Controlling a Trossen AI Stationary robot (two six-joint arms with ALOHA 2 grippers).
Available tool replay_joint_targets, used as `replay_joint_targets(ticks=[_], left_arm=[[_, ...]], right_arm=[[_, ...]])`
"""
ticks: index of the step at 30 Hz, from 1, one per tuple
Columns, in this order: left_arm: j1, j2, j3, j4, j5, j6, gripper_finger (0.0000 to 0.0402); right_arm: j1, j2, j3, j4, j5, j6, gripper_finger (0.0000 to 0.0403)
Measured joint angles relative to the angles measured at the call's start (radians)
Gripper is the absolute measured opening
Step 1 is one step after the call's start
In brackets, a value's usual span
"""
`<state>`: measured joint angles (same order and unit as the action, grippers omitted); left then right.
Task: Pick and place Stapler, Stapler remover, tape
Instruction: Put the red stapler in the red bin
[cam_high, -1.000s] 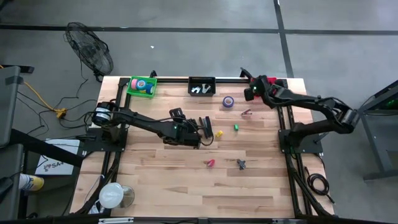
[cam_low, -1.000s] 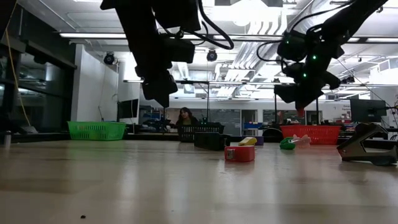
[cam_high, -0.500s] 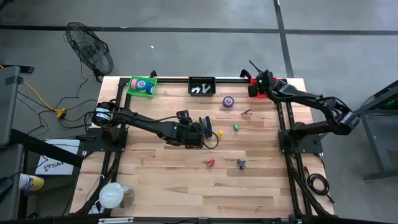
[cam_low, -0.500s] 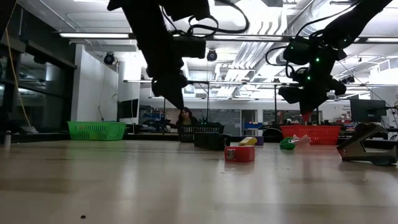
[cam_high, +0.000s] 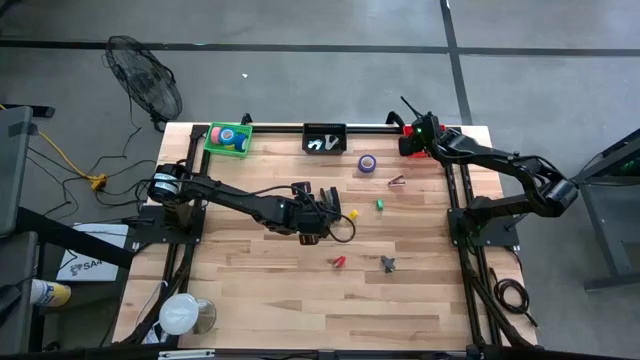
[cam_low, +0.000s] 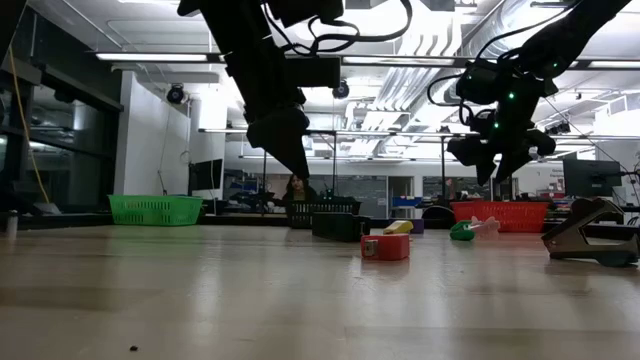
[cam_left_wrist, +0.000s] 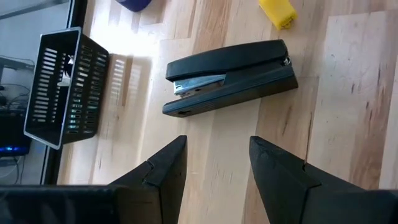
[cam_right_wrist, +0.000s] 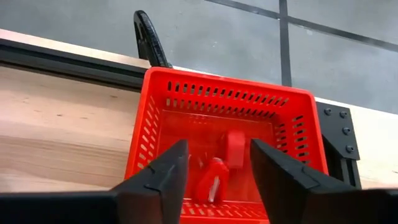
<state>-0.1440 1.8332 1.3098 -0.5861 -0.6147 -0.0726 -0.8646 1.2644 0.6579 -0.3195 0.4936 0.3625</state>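
On the pale wooden plank counter the sorting looks partly done: the green mesh basket at eleven o'clock holds tape rolls, the black mesh basket at twelve holds pale items, and the red mesh basket at one o'clock holds red staple removers. The left gripper, fingers wide, hovers over the black desk stapler mid-counter, ungrasped. The right gripper hangs wide and empty above the red basket, and the purple tape roll plus small removers remain loose.

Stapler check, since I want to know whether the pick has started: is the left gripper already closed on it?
No. The left gripper is open with bare wood between its jaws, and the stapler lies untouched beyond it.
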Motion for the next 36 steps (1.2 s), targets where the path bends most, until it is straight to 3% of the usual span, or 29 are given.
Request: replay_joint_targets(ticks=[6,12,16,24,32,36], left_arm=[[0.0,0.0,0.0,-0.021,0.002,0.006,0.0168],[0.008,-0.028,-0.001,-0.012,0.01,-0.006,0.0168],[0.032,-0.079,-0.046,0.047,0.1,0.018,0.0168],[0.109,-0.316,-0.334,0.298,0.345,0.035,0.0168],[0.137,-0.654,-0.707,0.645,0.479,0.023,0.0168],[0.137,-0.807,-0.834,0.683,0.502,-0.005,0.0168]], right_arm=[[0.002,-0.005,0.0,0.002,-0.1,-0.056,0.0212],[0.004,-0.05,0.0,-0.004,-0.209,-0.114,0.0219],[0.027,-0.104,0.0,-0.006,-0.264,-0.169,0.022],[0.112,-0.243,0.0,-0.015,-0.307,-0.229,0.022],[0.214,-0.311,0.0,-0.014,-0.304,-0.183,0.022],[0.262,-0.311,0.0,-0.014,-0.303,-0.179,0.022]])
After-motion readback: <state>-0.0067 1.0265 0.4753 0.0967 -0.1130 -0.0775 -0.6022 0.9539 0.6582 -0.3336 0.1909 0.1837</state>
